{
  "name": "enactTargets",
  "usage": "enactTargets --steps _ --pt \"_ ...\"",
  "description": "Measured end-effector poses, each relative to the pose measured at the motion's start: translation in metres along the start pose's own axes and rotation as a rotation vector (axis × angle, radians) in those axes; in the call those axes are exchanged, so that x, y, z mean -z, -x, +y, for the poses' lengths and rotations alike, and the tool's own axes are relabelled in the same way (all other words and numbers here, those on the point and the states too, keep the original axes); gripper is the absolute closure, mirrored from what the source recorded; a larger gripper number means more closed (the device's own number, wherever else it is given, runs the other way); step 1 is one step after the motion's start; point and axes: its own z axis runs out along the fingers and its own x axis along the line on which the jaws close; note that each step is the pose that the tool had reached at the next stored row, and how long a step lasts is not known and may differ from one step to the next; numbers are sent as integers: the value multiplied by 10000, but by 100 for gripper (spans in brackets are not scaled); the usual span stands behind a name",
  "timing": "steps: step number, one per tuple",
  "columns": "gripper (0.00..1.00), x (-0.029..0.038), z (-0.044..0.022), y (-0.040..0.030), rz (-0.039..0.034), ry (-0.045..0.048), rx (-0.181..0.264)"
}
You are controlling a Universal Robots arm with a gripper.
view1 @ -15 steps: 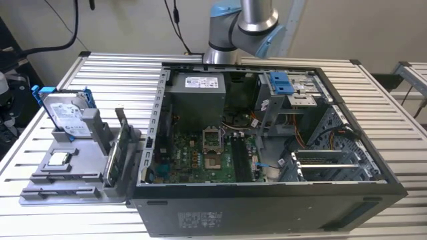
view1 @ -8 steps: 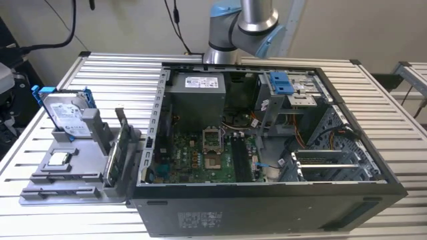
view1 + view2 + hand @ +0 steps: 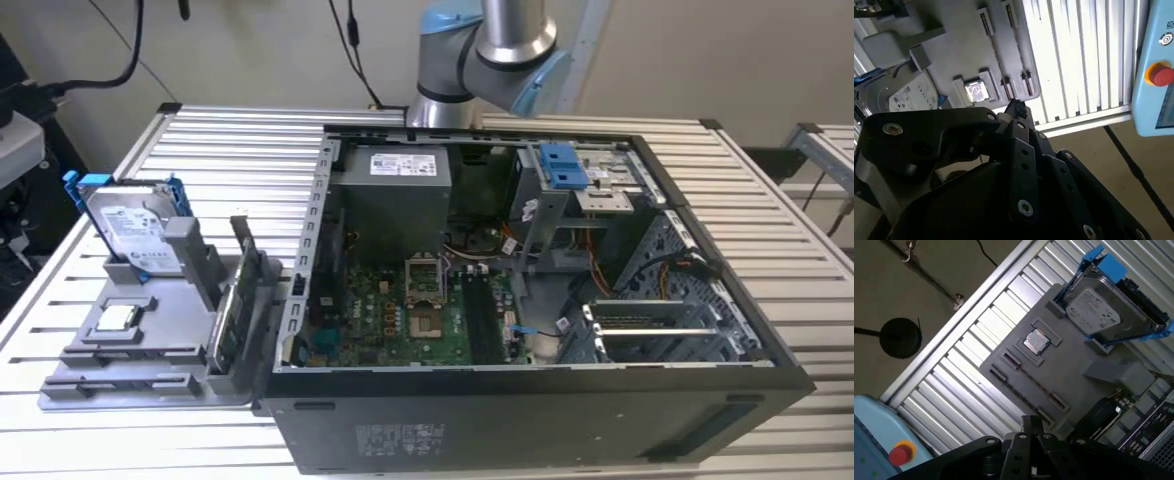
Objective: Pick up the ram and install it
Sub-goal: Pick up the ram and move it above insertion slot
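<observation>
Pincer [image 3: 1030, 423] closed, fingers together, holding nothing, above the grey holder [image 3: 1069, 367]. The ram [image 3: 223, 330] stands on edge in the holder beside the case [image 3: 534, 430], untouched.

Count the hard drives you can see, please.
1. The hard drive stands in a blue frame on the tray, at the exterior view's left of the case. The case bays may hide more.
</observation>
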Motion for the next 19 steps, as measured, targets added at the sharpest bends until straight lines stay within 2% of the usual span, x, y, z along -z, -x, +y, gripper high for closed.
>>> enactTargets --steps 19 --pt "89 0 -1 0 94 20 3340"
